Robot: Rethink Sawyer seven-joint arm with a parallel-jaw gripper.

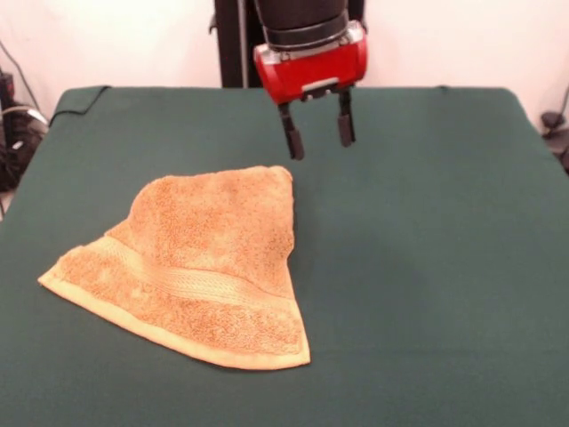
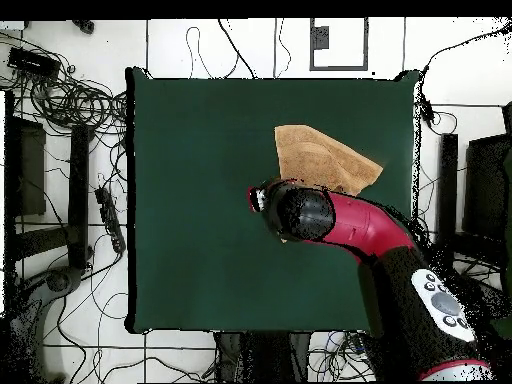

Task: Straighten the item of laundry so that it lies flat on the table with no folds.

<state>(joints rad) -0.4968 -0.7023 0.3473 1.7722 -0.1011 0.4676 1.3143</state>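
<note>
The item of laundry is a golden-orange terry towel lying on the dark green table, left of centre in the front view. It is folded into a rough wedge, narrow at the far end and wide at the near hem, with a woven band across it. My gripper hangs open just above and beyond the towel's far right corner, with nothing between its fingers. From overhead the towel shows at the upper right of the table, partly hidden by the red arm; the gripper itself is mostly hidden there.
Cables and equipment lie on the floor around the table. The arm reaches in over the table's right side in the overhead view. Bare green cloth spreads right of the towel in the front view.
</note>
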